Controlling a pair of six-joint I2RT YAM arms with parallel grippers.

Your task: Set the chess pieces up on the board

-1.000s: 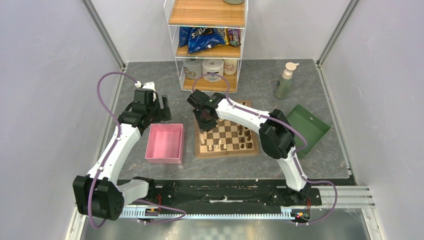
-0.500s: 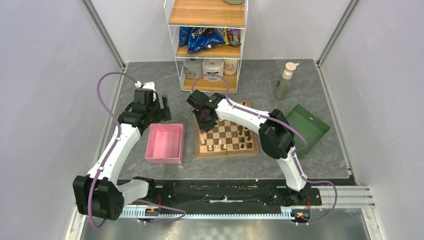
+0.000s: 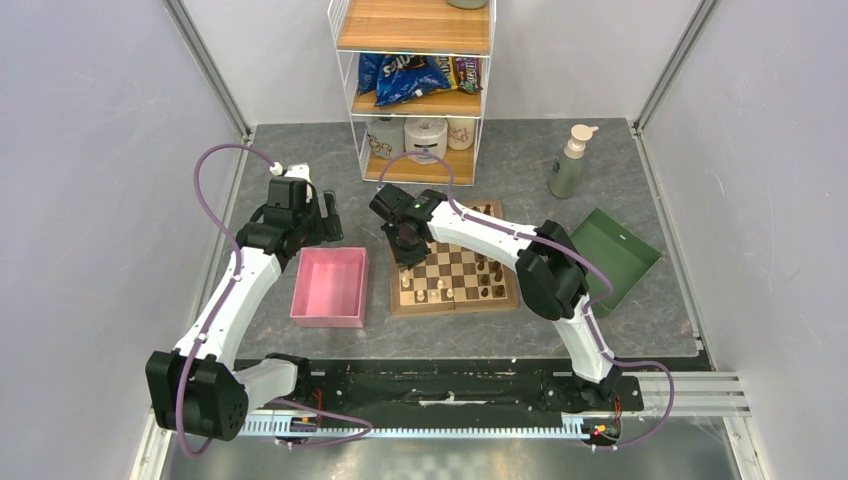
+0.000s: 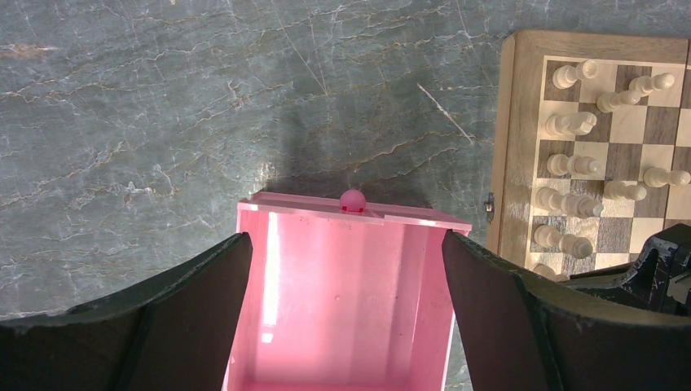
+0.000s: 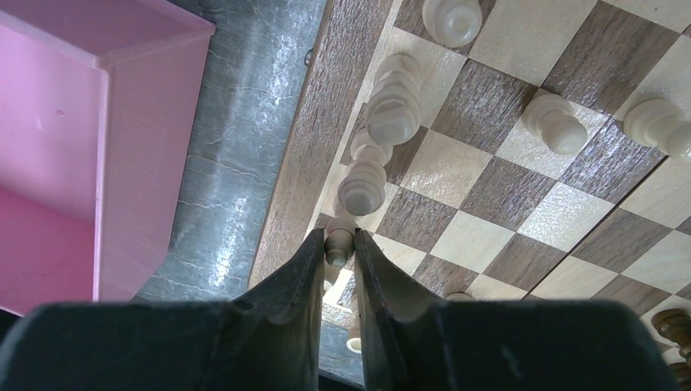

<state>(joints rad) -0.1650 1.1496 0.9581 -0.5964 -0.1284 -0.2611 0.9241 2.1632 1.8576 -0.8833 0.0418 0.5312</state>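
Note:
The wooden chessboard (image 3: 455, 272) lies mid-table, with cream pieces on its left columns and dark pieces (image 3: 492, 270) on the right. My right gripper (image 5: 339, 244) hangs over the board's left side and is shut on a cream chess piece (image 5: 338, 246), held between the fingertips above the board's left edge. More cream pieces (image 5: 391, 102) stand just ahead of it. My left gripper (image 4: 346, 269) is open and empty above the pink tray (image 4: 342, 301), left of the board (image 4: 513, 122).
A wire shelf (image 3: 415, 90) with snack bags and rolls stands behind the board. A soap bottle (image 3: 570, 160) stands far right. A green tray (image 3: 612, 255) lies right of the board. The pink tray (image 3: 330, 287) is empty.
My right gripper has shifted slightly toward the front over the board's left side. The left arm has not moved.

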